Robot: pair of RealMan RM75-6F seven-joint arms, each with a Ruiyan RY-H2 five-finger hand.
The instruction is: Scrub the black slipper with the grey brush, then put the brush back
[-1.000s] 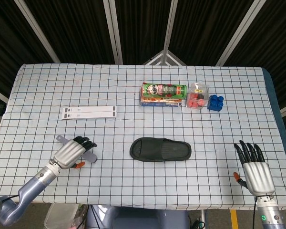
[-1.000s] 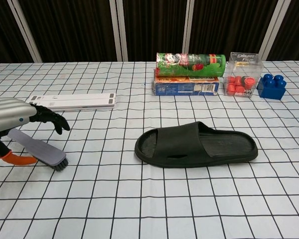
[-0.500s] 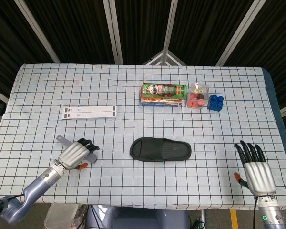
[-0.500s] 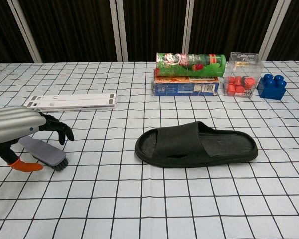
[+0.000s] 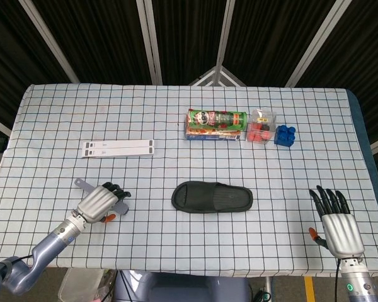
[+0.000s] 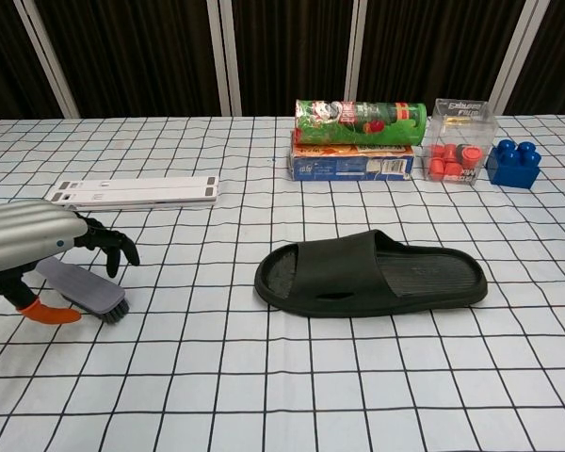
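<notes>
Left hand (image 6: pixel 28 240) arches, fingers curled, over one grey brush (image 6: pixel 83 290) near the table's front-left edge, grip unclear; right hand (image 5: pixel 337 223) flat, fingers spread, empty; one black rubber slipper (image 6: pixel 371 275) mid-table

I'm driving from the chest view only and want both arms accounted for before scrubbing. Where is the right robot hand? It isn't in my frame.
Observer: The right robot hand is over the near right corner of the table, fingers spread, holding nothing.
Operator: My frame also cuts off the brush's handle behind the left robot hand. Where does it end?
Observer: In the head view the tip of the brush handle pokes out past the left robot hand, on the side away from the slipper.
</notes>
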